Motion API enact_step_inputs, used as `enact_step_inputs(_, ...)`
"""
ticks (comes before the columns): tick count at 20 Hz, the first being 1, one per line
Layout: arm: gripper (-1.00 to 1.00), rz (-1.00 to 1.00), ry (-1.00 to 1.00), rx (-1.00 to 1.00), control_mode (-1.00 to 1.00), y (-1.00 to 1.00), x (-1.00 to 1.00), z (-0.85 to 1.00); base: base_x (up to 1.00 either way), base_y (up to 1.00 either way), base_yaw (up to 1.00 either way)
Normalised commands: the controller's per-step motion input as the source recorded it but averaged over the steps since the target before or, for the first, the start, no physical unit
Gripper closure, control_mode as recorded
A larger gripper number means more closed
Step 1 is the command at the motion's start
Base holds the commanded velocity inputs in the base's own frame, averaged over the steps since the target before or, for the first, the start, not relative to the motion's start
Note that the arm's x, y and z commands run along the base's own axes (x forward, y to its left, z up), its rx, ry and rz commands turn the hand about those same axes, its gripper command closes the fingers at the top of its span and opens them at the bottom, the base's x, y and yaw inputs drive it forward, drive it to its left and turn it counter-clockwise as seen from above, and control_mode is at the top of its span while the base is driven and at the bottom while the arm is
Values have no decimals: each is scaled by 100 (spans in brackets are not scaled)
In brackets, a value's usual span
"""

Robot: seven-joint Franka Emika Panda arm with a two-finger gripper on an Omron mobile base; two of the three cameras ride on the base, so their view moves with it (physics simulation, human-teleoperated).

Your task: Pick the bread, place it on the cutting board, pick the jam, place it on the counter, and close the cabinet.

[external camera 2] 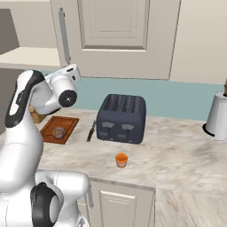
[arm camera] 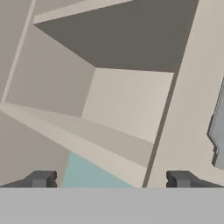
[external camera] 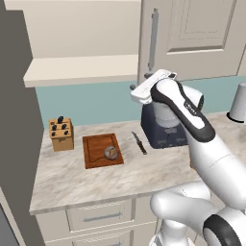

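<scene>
The gripper (arm camera: 111, 179) stands spread wide, its two dark finger tips far apart at the bottom of the hand view with nothing between them. It is raised well above the counter (external camera: 72, 182) and points toward the cabinet (external camera: 192, 38), just beside the edge of its open door; the hand view looks past that edge into the bare cream open shelves beside the cabinet, with the long silver handle (arm camera: 218, 131) of the door at the right. In the left base view the white hand sits just below the lower left corner of the door, beside the foot of the vertical bar handle (external camera: 153, 41). Below it on the counter stands a dark blue toaster (external camera 2: 122, 118), and a small knife (external camera: 139, 142) lies just left of the toaster. Further left lies the cutting board (external camera: 93, 149), with the bread (external camera: 111, 152) resting on its right part. Beyond the board at the far left stands a light wooden knife block (external camera: 61, 134). The jam (external camera 2: 121, 159) stands upright on the counter near the front edge, in front of the toaster and apart from it. At the far right of the counter stands a white cylindrical object (external camera 2: 217, 116). Cream drawers (external camera: 98, 217) with horizontal handles run under the counter.
</scene>
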Motion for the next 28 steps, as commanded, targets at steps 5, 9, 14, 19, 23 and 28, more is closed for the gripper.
enact_step_inputs(5,-100,-1,0,0,-100,6,33,-13,0,0,0)
enact_step_inputs(9,-100,-1,0,0,-100,3,35,-11,0,0,0)
enact_step_inputs(14,-100,-5,0,1,-100,0,43,-6,0,0,0)
enact_step_inputs(19,-100,-9,0,1,-100,0,42,0,0,0,0)
enact_step_inputs(23,-100,-9,0,0,-100,0,29,0,0,0,0)
enact_step_inputs(28,-100,-4,-3,0,-100,0,-1,0,0,0,0)
